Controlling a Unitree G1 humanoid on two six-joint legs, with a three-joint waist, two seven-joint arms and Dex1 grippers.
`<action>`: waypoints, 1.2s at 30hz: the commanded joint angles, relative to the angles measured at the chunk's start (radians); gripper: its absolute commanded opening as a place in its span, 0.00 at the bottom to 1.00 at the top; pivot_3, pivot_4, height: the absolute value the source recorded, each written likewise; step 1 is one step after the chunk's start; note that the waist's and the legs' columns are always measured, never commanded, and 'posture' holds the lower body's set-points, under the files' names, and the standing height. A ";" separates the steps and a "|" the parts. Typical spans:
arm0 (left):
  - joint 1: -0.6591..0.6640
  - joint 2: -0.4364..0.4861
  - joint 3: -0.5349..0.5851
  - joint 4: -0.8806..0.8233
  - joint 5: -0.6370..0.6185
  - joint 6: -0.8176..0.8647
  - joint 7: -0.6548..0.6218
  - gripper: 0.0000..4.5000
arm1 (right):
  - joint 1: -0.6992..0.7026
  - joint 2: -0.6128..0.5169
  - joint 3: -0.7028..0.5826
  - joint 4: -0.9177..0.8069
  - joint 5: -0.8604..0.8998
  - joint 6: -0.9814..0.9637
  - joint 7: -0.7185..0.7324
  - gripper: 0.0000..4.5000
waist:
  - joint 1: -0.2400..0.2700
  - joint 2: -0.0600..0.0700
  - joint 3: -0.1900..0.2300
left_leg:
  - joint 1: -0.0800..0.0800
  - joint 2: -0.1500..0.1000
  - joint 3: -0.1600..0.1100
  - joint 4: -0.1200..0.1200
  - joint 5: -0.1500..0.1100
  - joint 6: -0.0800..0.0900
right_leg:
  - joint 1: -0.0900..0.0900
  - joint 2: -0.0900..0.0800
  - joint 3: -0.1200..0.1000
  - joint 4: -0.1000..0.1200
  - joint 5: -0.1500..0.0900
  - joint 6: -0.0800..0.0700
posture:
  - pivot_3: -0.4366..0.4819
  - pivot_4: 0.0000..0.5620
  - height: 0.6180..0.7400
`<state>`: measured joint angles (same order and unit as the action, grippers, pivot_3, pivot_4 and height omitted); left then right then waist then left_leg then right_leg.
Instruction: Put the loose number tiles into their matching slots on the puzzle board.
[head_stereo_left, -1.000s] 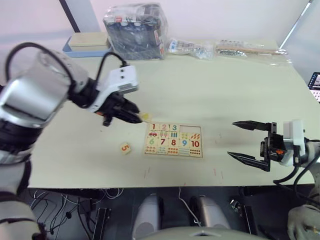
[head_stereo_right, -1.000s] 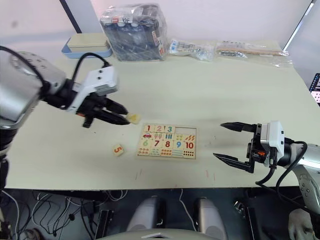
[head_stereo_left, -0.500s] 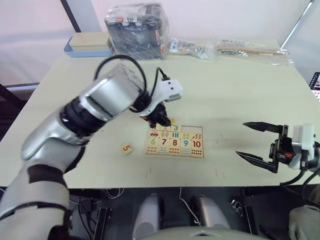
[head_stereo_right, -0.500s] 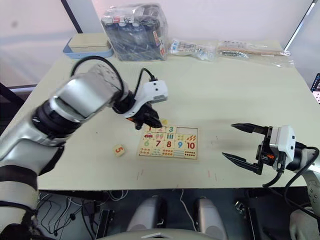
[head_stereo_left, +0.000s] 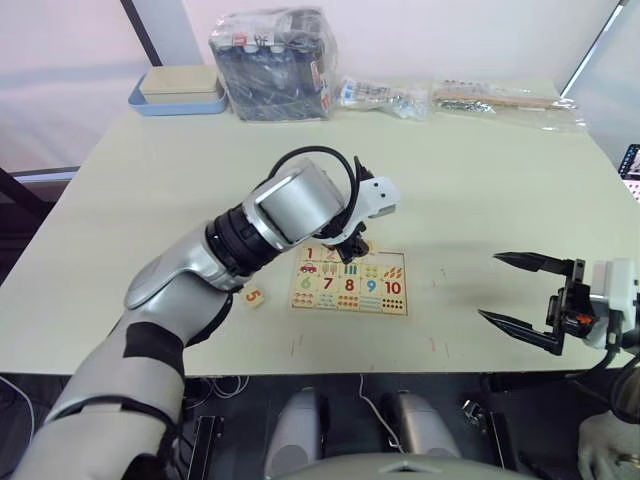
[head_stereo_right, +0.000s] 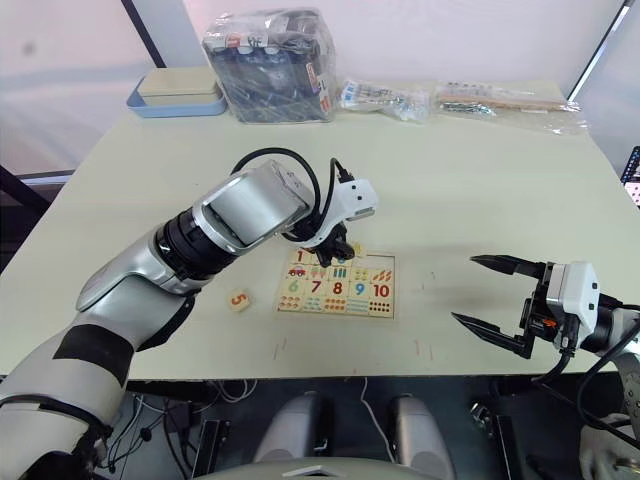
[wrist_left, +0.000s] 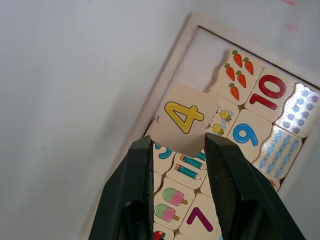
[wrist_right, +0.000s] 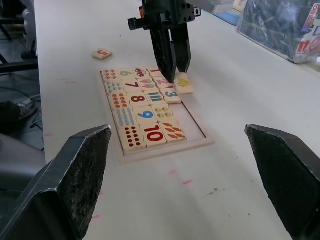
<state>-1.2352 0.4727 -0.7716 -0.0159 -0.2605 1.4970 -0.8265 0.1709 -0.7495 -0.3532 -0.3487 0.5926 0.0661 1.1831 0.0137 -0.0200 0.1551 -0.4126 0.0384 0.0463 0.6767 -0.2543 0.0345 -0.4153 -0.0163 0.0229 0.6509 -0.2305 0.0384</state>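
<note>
Out on the table (head_stereo_left: 150, 180), left of the puzzle board (head_stereo_left: 348, 283), lies the 5 tile (head_stereo_left: 253, 295), loose and well apart from its slot. Swung in from the table's left side within the last second, now over the board's top edge: the left hand (wrist_left: 176, 148), pinching the yellow 4 tile (wrist_left: 183, 118) by one edge between narrow-set fingers. Tile tilted, straddling the frame beside the 3, not yet flat in a recess. Top row filled with 1, 2, 3; two slots (wrist_right: 191, 119) bare at the right end. Probably only lowering and release left for the 4, then the 5. Far right, near the table edge, the right hand (head_stereo_left: 522, 302), spread wide, holding nothing, drifted slightly outward.
</note>
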 joint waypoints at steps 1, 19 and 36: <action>0.004 -0.023 -0.019 0.008 0.008 -0.025 0.032 0.22 | 0.010 0.000 -0.030 -0.034 0.008 -0.017 -0.017 1.00 | 0.000 0.000 0.000 | 0.000 0.000 0.000 0.000 0.000 0.000 | 0.000 0.000 0.000 0.000 0.000 0.000 | 0.48 0.27 1.00; 0.041 -0.049 -0.074 0.074 0.050 -0.170 0.048 0.22 | 0.027 0.020 -0.008 -0.075 -0.004 -0.015 -0.072 1.00 | 0.000 0.000 0.000 | 0.000 0.000 0.000 0.004 0.000 0.000 | 0.000 0.000 0.001 0.004 0.000 0.000 | 0.48 0.27 1.00; 0.065 -0.061 -0.091 0.081 0.093 -0.200 0.034 0.22 | 0.050 0.019 -0.014 -0.104 0.002 -0.007 -0.092 1.00 | 0.000 0.000 0.000 | 0.000 0.000 0.000 0.006 0.000 0.000 | 0.000 0.000 0.001 0.006 -0.001 0.001 | 0.48 0.27 1.00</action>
<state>-1.1699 0.4158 -0.8562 0.0828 -0.1789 1.3074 -0.7894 0.2200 -0.7286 -0.3529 -0.4161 0.5805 0.0626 1.0989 0.0141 -0.0201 0.1551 -0.4124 0.0381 0.0464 0.6826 -0.2543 0.0347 -0.4153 -0.0165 0.0235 0.6569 -0.2315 0.0395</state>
